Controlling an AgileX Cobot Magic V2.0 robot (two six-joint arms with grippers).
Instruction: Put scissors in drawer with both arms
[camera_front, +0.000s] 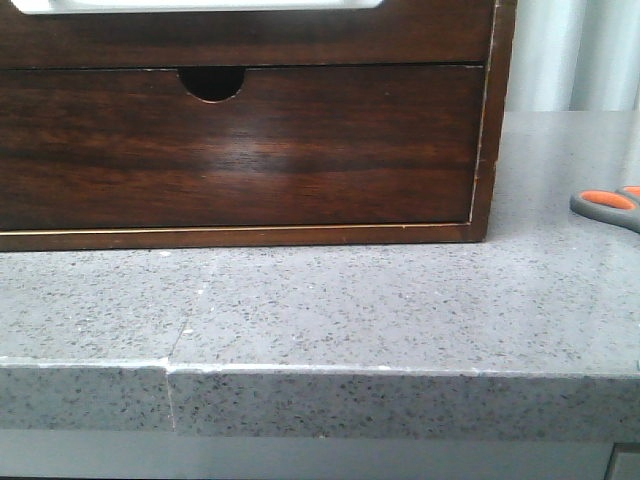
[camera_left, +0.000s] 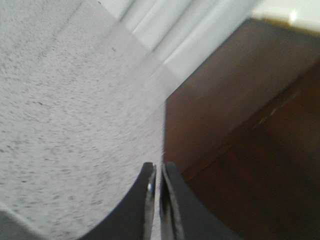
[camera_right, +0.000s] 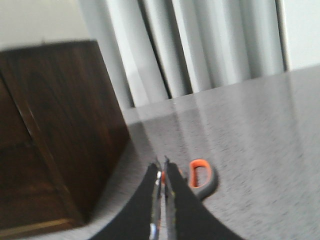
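The scissors (camera_front: 606, 204) lie flat on the grey counter at the far right, cut off by the frame edge, with grey loops lined in orange. The drawer (camera_front: 250, 38) is the lower dark front with the half-round notch, closed, with a whitish strip on the section above it. Neither gripper shows in the front view. In the right wrist view my right gripper (camera_right: 161, 162) is shut and empty, above the counter, with the scissors (camera_right: 202, 177) just beyond its tips and one loop partly hidden. In the left wrist view my left gripper (camera_left: 159, 167) is shut and empty beside the cabinet's side.
The wooden cabinet (camera_front: 485, 150) stands on the speckled grey counter (camera_front: 350, 300), with a lower drawer front with a half-round notch (camera_front: 211, 84). The cabinet also shows in the left wrist view (camera_left: 240, 125) and the right wrist view (camera_right: 60, 125). White curtains (camera_right: 200, 45) hang behind.
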